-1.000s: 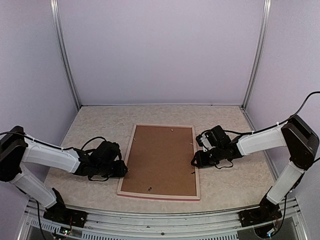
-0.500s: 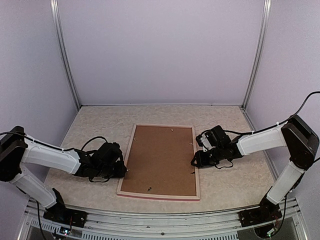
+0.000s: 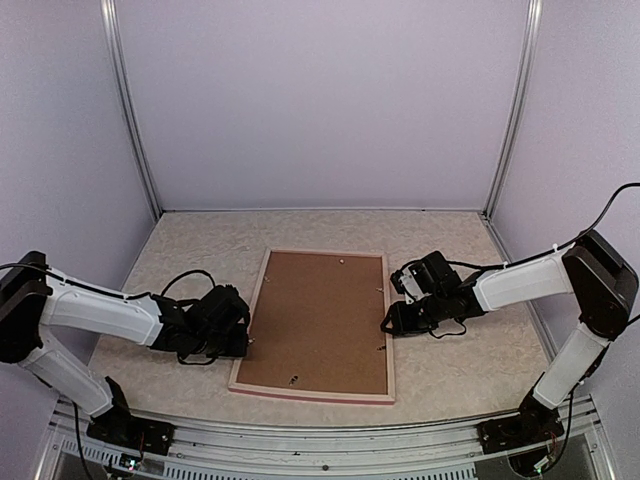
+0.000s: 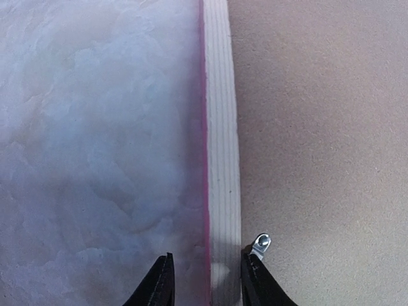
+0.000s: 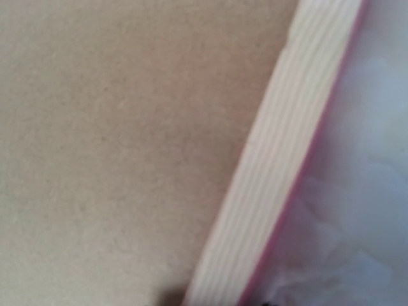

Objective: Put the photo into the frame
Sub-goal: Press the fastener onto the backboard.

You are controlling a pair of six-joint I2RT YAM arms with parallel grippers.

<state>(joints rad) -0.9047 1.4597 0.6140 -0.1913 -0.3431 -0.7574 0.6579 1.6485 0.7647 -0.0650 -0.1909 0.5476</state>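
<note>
Two arms lie low over the table [image 3: 200,250], forearms angled inward. Your left gripper [image 3: 240,343], fingers [image 4: 156,287] parted, straddles the left rail of the frame [image 4: 220,127], which lies face down holding the backing board [image 3: 318,318]. Farther back, the right gripper [image 3: 388,322] sits at the right rail; its pincer is partly open.

- We see the frame [image 4: 223,127] as a pale wood rail running bottom to top, with a pink-red edge along one side.
- On the pink side lies the marbled table [image 4: 95,127]; on the other, the brown backing board [image 4: 319,127].
- A small metal tab [image 4: 261,241] sits on the board, just beside the rail.
- The left gripper [image 4: 207,284] straddles the rail, jaws parted, with a gap at the pink edge.
</note>
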